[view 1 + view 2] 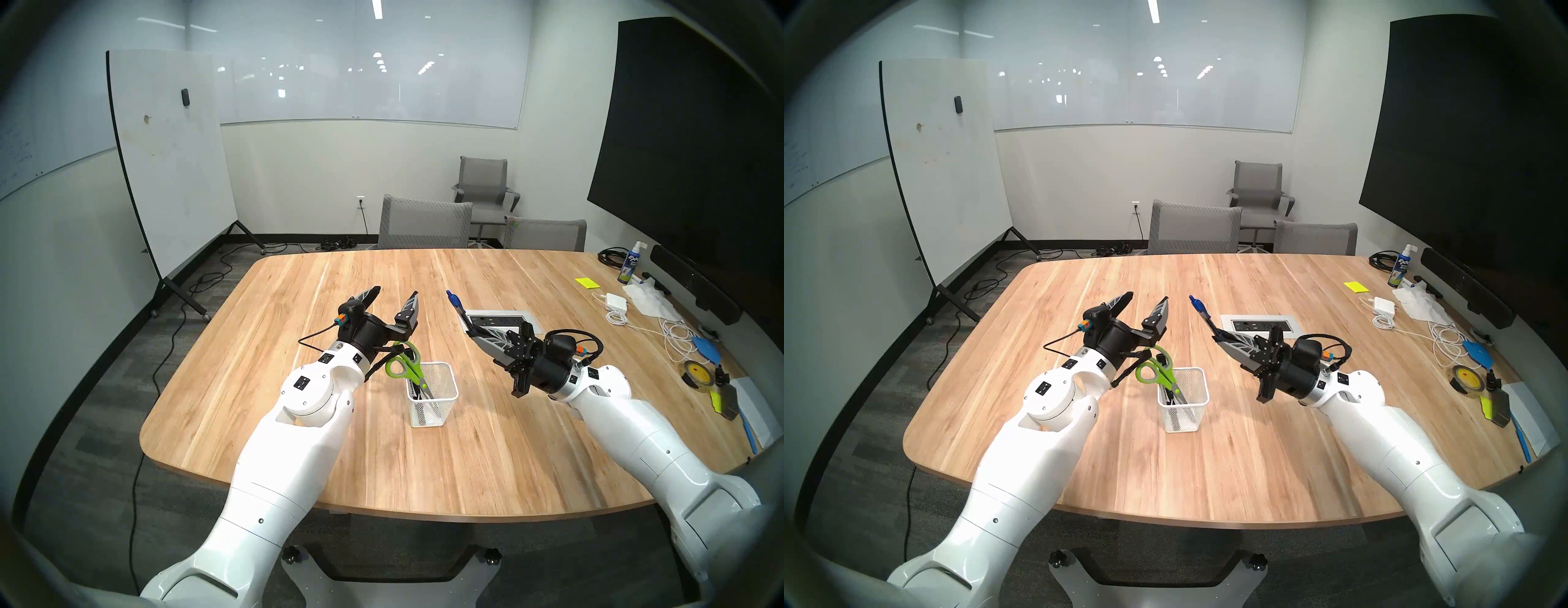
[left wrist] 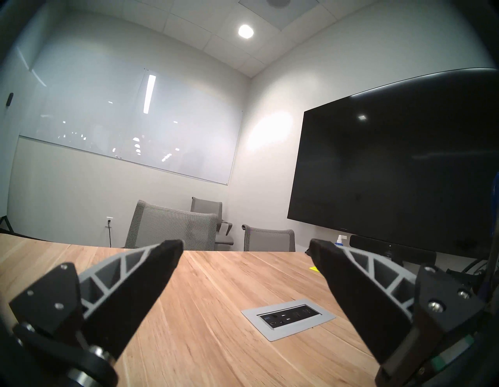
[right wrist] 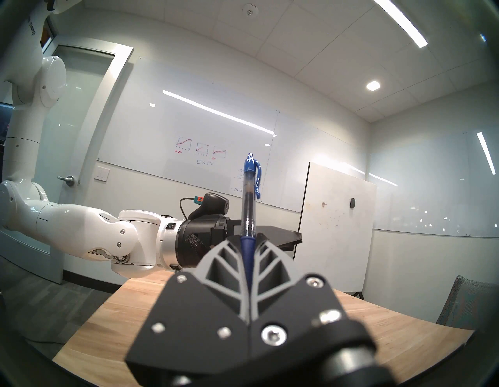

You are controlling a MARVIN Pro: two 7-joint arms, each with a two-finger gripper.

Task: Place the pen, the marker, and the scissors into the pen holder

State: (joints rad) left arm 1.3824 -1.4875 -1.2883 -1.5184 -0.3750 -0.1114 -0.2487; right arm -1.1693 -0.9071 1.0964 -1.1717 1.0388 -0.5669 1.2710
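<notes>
The right gripper [image 1: 466, 325] is raised over the table [image 1: 297, 416], its fingers [image 3: 229, 259] clenched on the pen [image 1: 456, 305], which sticks out past the fingertips with its blue clipped end up and away. The left gripper [image 1: 392, 302] hangs empty above the table, its 2 fingers [image 2: 151, 273] spread wide. Just below its wrist stands the pen holder [image 1: 443, 397], already containing the scissors [image 1: 403, 369] (green handles up, leaning left) and the marker [image 1: 418, 397], only partly visible through the mesh.
</notes>
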